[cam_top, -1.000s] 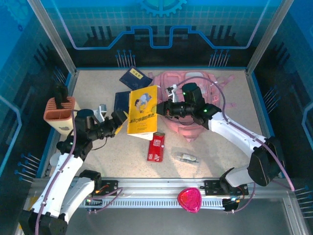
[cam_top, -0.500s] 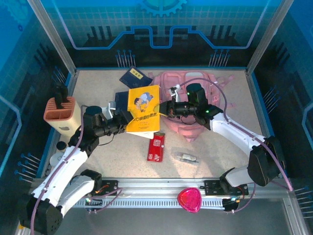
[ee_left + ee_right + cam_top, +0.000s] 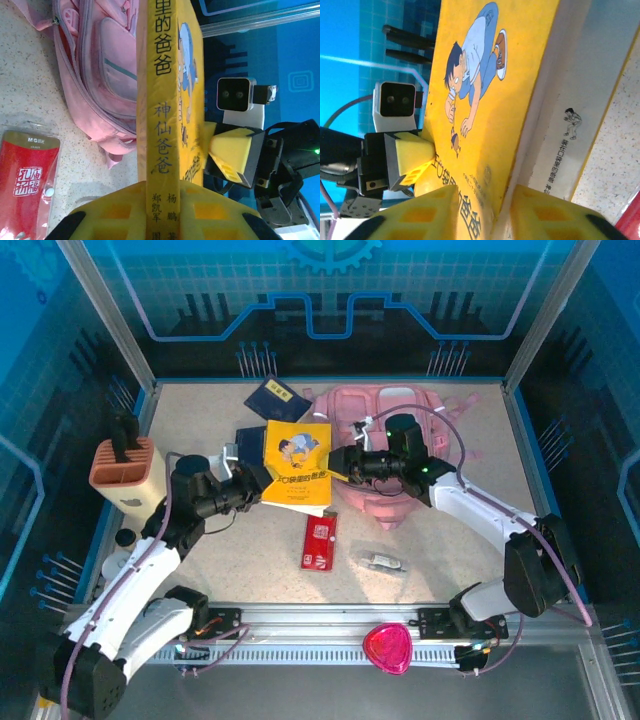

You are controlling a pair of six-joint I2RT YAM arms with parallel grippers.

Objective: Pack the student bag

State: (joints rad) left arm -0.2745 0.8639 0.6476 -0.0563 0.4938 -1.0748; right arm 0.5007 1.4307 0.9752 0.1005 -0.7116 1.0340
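A yellow book (image 3: 296,462) with a cartoon boy on its cover hangs tilted between my two arms, left of the pink student bag (image 3: 345,406). My left gripper (image 3: 262,480) is shut on the book's spine (image 3: 167,100), both yellow pads pressed against it (image 3: 170,192). On the opposite edge, my right gripper (image 3: 336,462) is open, its jaws standing either side of the book (image 3: 490,90) with a little slack (image 3: 485,200). The student bag (image 3: 107,65) lies flat behind the book. Its opening is hidden by my right arm.
A red packet (image 3: 319,540) and a small clear item (image 3: 384,562) lie on the table in front. Two dark blue booklets (image 3: 272,398) sit at the back left. An orange holder (image 3: 122,465) stands at the left edge. A pink object (image 3: 387,648) rests on the front rail.
My left gripper came in from the left and shut on the book's spine. My right gripper's jaws parted on the other edge. The book shifted slightly towards the back.
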